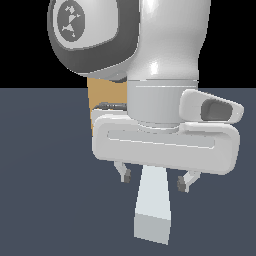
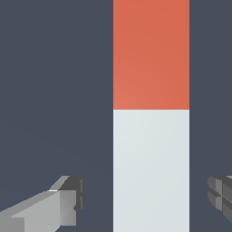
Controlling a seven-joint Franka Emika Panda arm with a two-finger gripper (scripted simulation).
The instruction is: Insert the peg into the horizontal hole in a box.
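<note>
While the jaws stand spread, the peg (image 2: 151, 136) lies between them, untouched.

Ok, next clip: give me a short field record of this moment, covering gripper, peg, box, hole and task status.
gripper: gripper open, above the peg, one finger on each side, gaps showing
peg: peg lies flat on the floor, not gripped; orange-red end shows only in the wrist view
box: box tan, behind the arm, mostly hidden
hole: not visible
task status: peg not yet grasped or inserted
</note>
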